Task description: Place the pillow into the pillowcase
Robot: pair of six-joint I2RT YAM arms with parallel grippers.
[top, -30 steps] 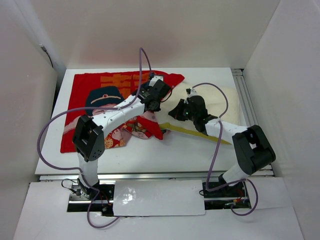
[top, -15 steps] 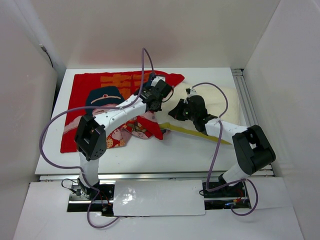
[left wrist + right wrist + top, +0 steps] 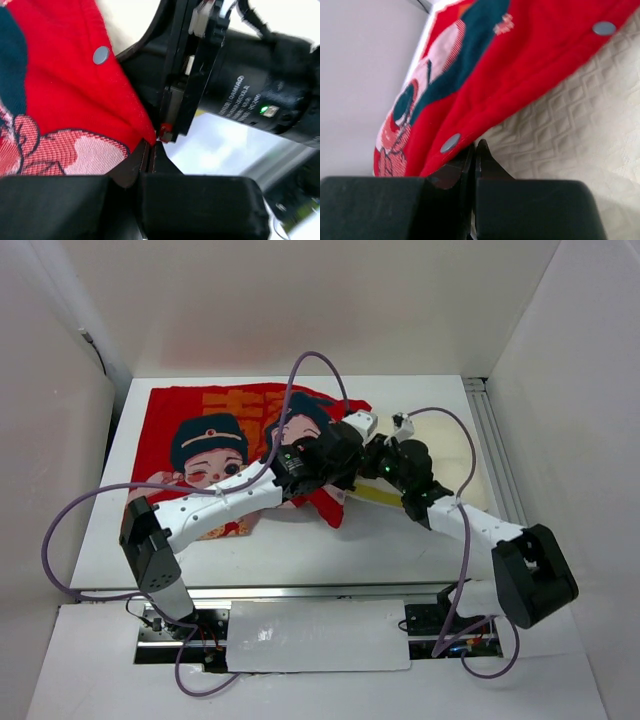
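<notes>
Where the red pillowcase lies over the pillow, its corner is pinched by the left end effector, and the right end effector is squeezed together at its edge.

Only "DAMIAO" is legible, on the black motor housing.

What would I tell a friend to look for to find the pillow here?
Start at the white table; its left side is covered by a red pillowcase printed with cartoon faces. The pillow lies right of it, partly under the cloth's edge. It is the only cream thing, quilted in small diamonds with yellow piping.
</notes>
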